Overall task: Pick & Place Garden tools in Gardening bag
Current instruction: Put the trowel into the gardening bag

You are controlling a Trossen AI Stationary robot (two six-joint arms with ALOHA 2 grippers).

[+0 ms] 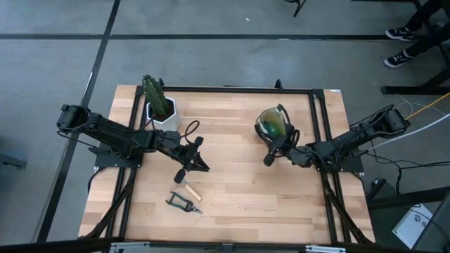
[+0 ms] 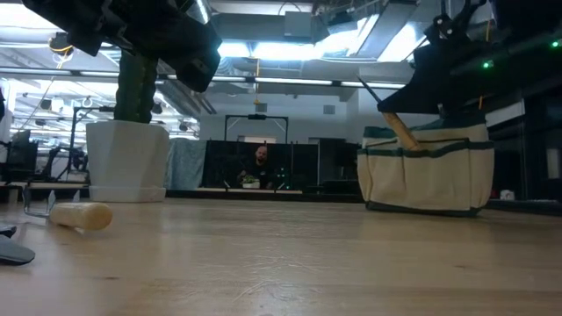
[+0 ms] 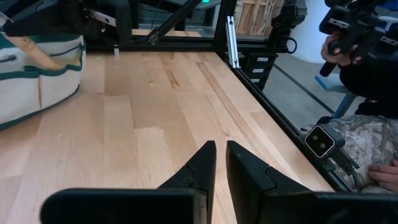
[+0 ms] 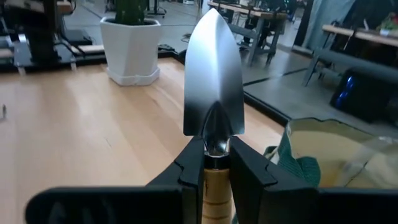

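Observation:
My right gripper (image 1: 273, 156) is shut on the wooden-handled metal trowel (image 4: 214, 74), just on the near side of the tan gardening bag (image 1: 273, 125), which stands upright with its mouth open (image 4: 323, 155). In the low view the trowel's handle (image 2: 402, 132) slants down in front of the bag's green rim (image 2: 430, 145). My left gripper (image 3: 221, 163) is shut and empty, raised over the table a little beyond the claw rake (image 1: 187, 187). The rake and the green-handled pruning shears (image 1: 184, 204) lie flat on the table. No spray bottle shows. My right gripper pinches the trowel between its two fingers at the top of the wooden handle, by the metal neck (image 4: 216, 163). The blade (image 4: 214, 74) points forward, past the fingertips. The trowel is lifted clear of the table and tilted, its handle end low by the bag's rim.
A green cactus-like plant in a white pot (image 1: 160, 109) stands at the table's far left. A black frame rail (image 3: 231, 37) runs along the table's edges. Bare wood lies between the tools and the bag. People sit beyond the table (image 3: 367, 56).

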